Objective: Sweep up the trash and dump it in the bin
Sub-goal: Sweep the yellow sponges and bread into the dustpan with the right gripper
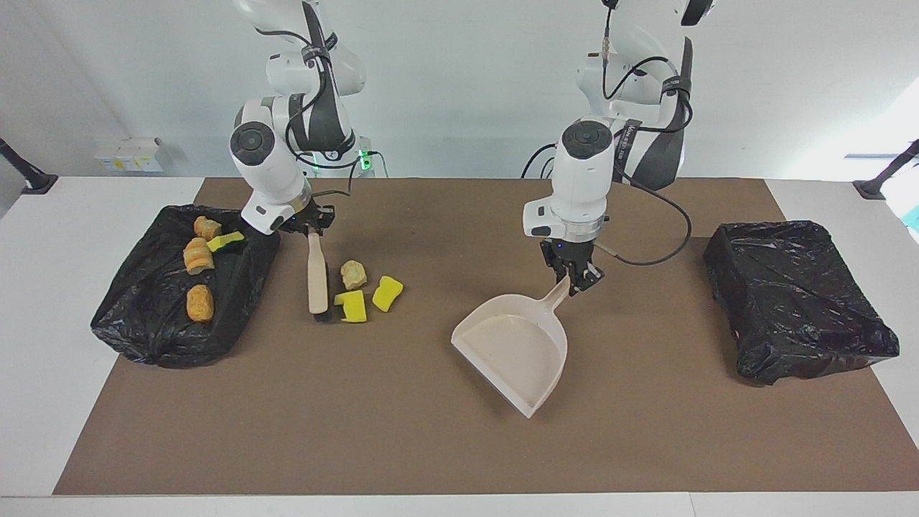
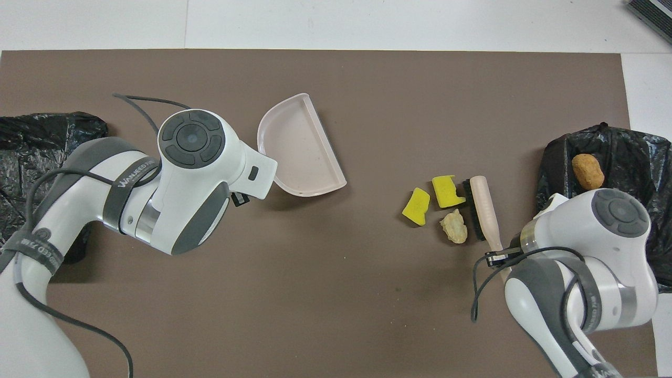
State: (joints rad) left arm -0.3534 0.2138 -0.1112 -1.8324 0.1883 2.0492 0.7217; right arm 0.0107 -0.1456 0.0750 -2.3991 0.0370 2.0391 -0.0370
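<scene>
With my right gripper (image 1: 314, 231) clamped on the brush (image 1: 316, 274) beside three loose scraps (image 1: 364, 290) near the trash-holding bag (image 1: 237, 287), I judge sweeping is in hand, needing the dustpan (image 1: 518, 347) in my clenched left gripper (image 1: 580, 278) brought alongside.

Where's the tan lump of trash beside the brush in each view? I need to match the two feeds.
Facing view: tan lump, on the mat beside the brush, nearer the robots than both yellow sponge pieces.
Overhead view: tan lump, lower in the picture than the sponge pieces.
Shared landmark: the brush.
</scene>
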